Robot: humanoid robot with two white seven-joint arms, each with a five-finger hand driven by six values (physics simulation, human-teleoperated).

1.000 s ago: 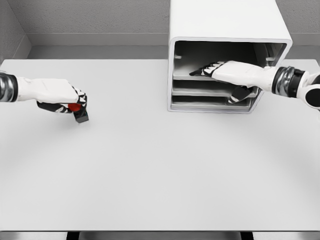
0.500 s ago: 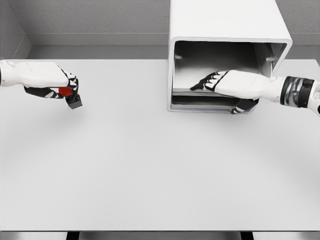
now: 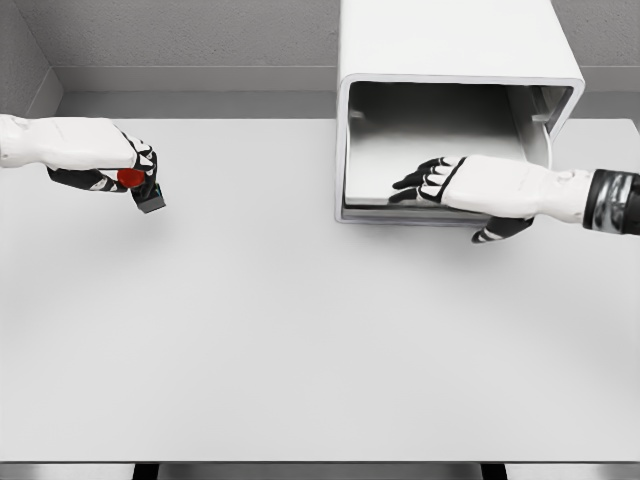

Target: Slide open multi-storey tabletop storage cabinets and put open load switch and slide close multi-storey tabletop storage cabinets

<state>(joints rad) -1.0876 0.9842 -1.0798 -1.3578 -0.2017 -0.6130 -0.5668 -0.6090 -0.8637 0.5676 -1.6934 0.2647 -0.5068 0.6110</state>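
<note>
Your left hand [image 3: 118, 172] comes in from nine o'clock with its white forearm lying almost level along the upper left of the desk [image 3: 300, 340], knuckles up and wrist straight. Its fingers [image 3: 146, 166] are curled tight and clamped on the load switch [image 3: 146, 194], which sticks out below and to the four o'clock side of the fist. You can see the switch as a small dark block tilted on its corner, with a red round part showing just under the palm; whether it touches the desk or hangs just above it you cannot tell, though a faint shadow lies beside it. Your right hand [image 3: 450, 183] enters from three o'clock, forearm nearly level, the grey and black wrist cuff at the picture's right edge. That hand lies palm down at the mouth of the storage cabinet [image 3: 450, 50], its black-tipped fingers [image 3: 415, 181] stretched out flat and slightly apart, pointing toward nine o'clock over the top shelf [image 3: 365, 195], and gripping nothing that you can see; the thumb drops below the cabinet's front lip at about five o'clock of the palm. The cabinet is a white box with rounded corners standing at the twelve to one o'clock part of the desk, its front open toward you, its grey inner walls in shade and a pale flat top shelf. The switch is well apart from the cabinet, far off at its nine o'clock side.
</note>
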